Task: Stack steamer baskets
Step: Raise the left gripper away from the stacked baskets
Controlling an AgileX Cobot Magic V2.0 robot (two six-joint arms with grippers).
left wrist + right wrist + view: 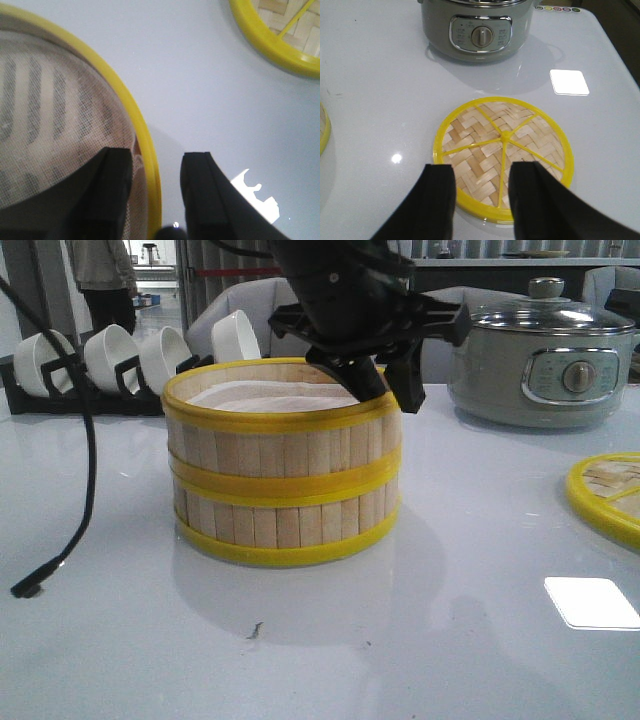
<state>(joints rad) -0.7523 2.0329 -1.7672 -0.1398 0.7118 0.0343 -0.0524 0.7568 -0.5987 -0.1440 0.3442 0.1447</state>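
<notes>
Baskets [283, 465] stand stacked, one on the other, mid-table [330, 660].

Risk: left claw [157, 192] straddles the top rim, one finger inside on the liner, one outside. If it lifts off crooked, it could snag the liner or drag the top basket off line.

Left claw: part open, released, not clamped. Right claw [482, 197]: open, empty, above the lid [504, 156].

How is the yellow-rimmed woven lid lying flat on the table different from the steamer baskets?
The woven lid lies flat and low by itself; the steamer baskets stand stacked, one on the other. The lid shows a herringbone weave with yellow spokes; the baskets have vertical slats and a whitish liner on top. Both are round, pale bamboo with yellow edging.
</notes>
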